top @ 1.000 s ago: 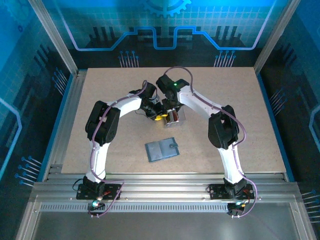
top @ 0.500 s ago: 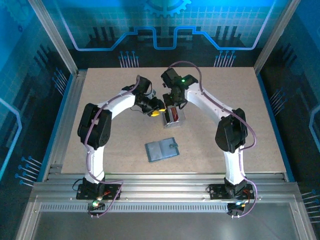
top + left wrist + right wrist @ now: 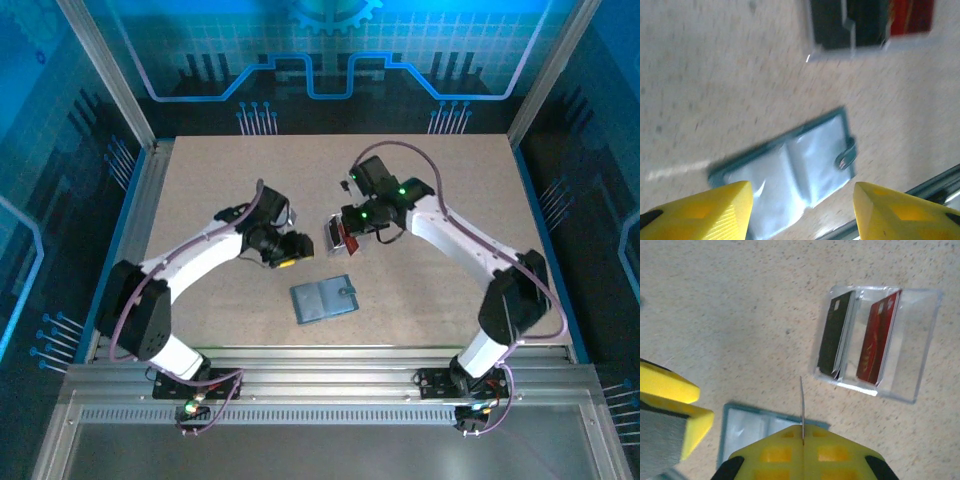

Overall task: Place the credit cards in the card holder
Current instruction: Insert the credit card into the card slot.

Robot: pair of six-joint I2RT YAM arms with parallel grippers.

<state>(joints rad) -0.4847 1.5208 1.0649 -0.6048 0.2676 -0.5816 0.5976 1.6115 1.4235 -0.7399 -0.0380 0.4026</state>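
Note:
The card holder (image 3: pixel 323 298) lies open and flat on the table, blue-grey with a tab clasp; it is also in the left wrist view (image 3: pixel 790 167) and right wrist view (image 3: pixel 747 432). My right gripper (image 3: pixel 802 432) is shut on one thin credit card (image 3: pixel 801 402), seen edge-on, above the holder's far edge. More credit cards, dark (image 3: pixel 836 337) and red (image 3: pixel 879 337), stand in a clear box (image 3: pixel 338 236). My left gripper (image 3: pixel 800 210) hangs open over the holder with nothing between its yellow fingers (image 3: pixel 715 210); from above it is left of the box (image 3: pixel 285 255).
The clear box (image 3: pixel 867 30) stands just beyond the card holder, between the two grippers. The metal rail of the table's near edge (image 3: pixel 935 182) runs close in front of the holder. Bare tabletop (image 3: pixel 450 170) lies around them.
Both grippers have left the clear box. The left one has drawn back toward the near left and opened wider. The right arm has swung right, its gripper still shut on the card.

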